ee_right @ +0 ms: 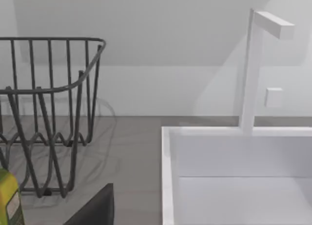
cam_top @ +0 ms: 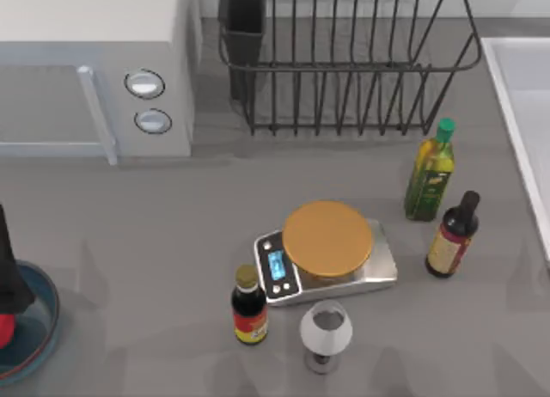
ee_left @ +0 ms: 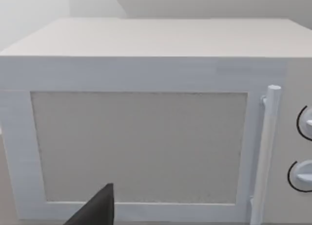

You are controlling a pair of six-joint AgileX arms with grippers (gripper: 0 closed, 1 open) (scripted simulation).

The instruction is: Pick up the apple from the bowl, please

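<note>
Apple (cam_top: pixel 4 328) sits in the bowl (cam_top: pixel 45 324) beneath left claw (cam_top: pixel 9 281)

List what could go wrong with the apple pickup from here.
1. The apple shows as a red sliver at the table's left edge, under the dark left arm, so its hold is hard to confirm; it might slip.
2. The bowl runs off the top view's left edge; a nudge on lifting might shift it out of sight.
3. The microwave looms ahead in the left wrist view; a forward swing could hit it.
</note>
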